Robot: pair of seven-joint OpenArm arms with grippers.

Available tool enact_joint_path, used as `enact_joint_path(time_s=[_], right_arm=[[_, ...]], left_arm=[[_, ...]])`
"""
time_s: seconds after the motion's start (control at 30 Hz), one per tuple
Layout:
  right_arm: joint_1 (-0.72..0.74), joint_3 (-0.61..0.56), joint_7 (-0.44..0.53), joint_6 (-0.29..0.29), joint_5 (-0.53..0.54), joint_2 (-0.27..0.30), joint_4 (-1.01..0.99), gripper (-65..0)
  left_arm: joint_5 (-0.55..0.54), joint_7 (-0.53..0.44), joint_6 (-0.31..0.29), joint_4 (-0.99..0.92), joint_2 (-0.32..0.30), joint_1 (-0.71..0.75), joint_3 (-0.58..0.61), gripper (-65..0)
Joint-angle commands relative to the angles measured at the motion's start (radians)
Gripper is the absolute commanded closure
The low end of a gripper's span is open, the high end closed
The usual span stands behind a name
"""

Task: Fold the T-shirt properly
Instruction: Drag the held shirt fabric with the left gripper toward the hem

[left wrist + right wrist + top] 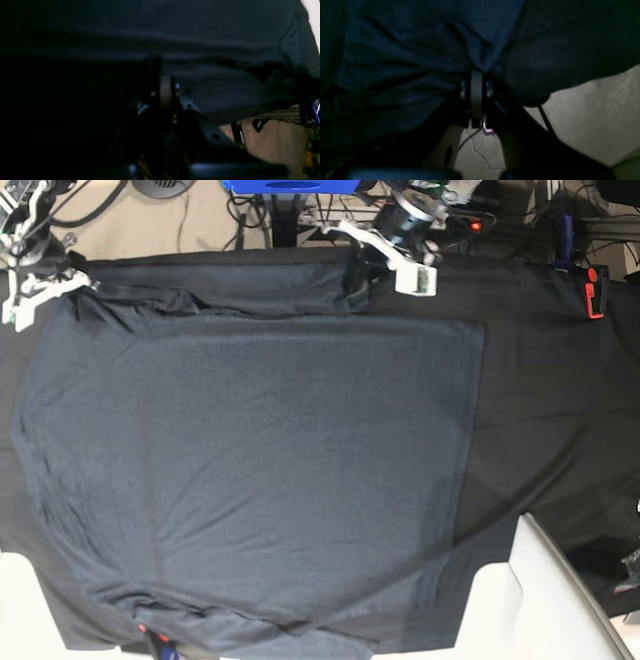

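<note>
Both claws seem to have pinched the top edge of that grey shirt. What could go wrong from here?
1. The right gripper holds a bunched, wrinkled corner of the T-shirt, so the fold may come out crooked.
2. The left gripper bites near the dark table cloth; it could perhaps lift that too.
3. The shirt's far hem lies near the table edge; pulling unevenly might drag it askew.

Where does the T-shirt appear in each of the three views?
Left wrist: the T-shirt fills the upper part, above the left hand.
Right wrist: it bunches upper left, pinched by the right hand.
Base: it spreads across the centre.
Shared landmark: the black table cloth.
</note>
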Motion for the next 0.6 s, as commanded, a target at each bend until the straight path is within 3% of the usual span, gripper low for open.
enact_joint_path(time_s=[0.0, 0.2, 0.33, 0.47, 0.57], right_arm=[[0.013, 0.002, -0.005, 0.003, 0.015, 0.009, 0.043, -0.5], [0.084, 0.002, -0.172, 0.000, 0.008, 0.015, 0.115, -0.5], [0.125, 0.001, -0.223, -0.003, 0.005, 0.017, 0.115, -0.5], [0.161, 0.001, -0.240, -0.115, 0.005, 0.018, 0.115, -0.5], [0.190, -0.001, -0.243, -0.141, 0.005, 0.018, 0.112, -0.5]], left_arm=[[-0.004, -0.005, -0.012, 0.041, -0.007, 0.003, -0.001, 0.0], [-0.004, 0.170, -0.010, 0.167, -0.012, -0.032, -0.035, 0.0], [-0.004, 0.248, -0.010, 0.243, -0.009, -0.047, -0.110, 0.0], [-0.004, 0.319, -0.010, 0.294, -0.007, -0.063, -0.201, 0.0], [-0.004, 0.373, -0.010, 0.285, 0.013, -0.098, -0.236, 0.0]])
